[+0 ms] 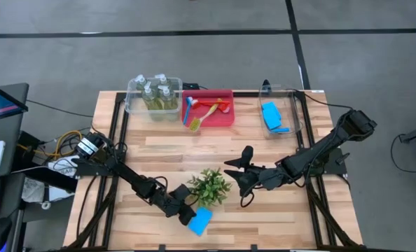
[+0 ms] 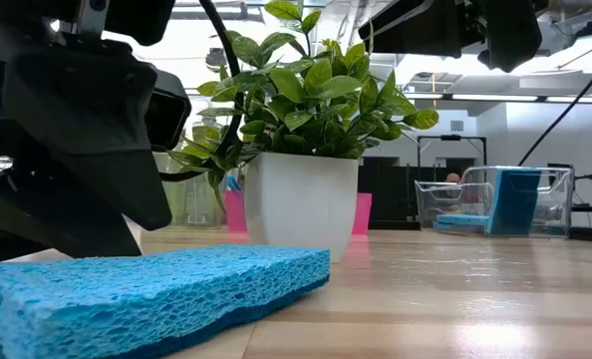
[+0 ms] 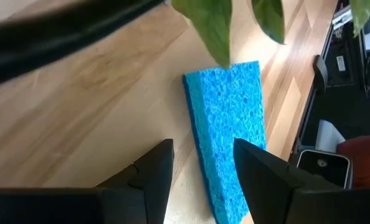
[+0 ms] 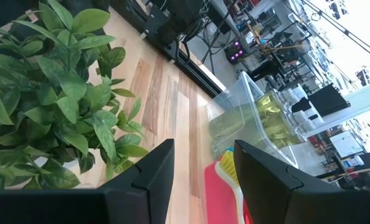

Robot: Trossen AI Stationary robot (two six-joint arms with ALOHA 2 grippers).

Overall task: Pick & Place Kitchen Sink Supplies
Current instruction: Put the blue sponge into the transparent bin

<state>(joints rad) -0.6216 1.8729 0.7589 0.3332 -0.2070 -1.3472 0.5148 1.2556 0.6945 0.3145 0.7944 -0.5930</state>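
Note:
A blue sponge (image 1: pixel 200 221) lies flat on the table near its near edge, in front of the potted plant (image 1: pixel 209 186). It fills the foreground of the low view (image 2: pixel 147 284). My left gripper (image 1: pixel 187 212) is open just left of it. In the left wrist view the fingers (image 3: pixel 200 165) stand over the sponge's (image 3: pixel 232 124) near end and long edge. My right gripper (image 1: pixel 234 175) is open above the table, right of the plant, pointing left across the table. The bottles (image 1: pixel 155 93), brushes (image 1: pixel 204 108) and more blue sponges (image 1: pixel 273 117) sit in bins at the far side. My left gripper has its open fingers over the sponge's end (image 3: pixel 219 186), one finger (image 3: pixel 266 177) above the sponge and the other (image 3: pixel 151 171) over bare wood beside its long edge. I cannot tell whether either finger touches it. The sponge lies flat on the table.
A clear bin (image 1: pixel 132 98) holds the bottles at the far left, a red bin (image 1: pixel 225 94) holds the brushes in the middle, and a second clear bin (image 1: pixel 292 112) stands at the far right. The plant stands between my two grippers. Bare wood lies near right.

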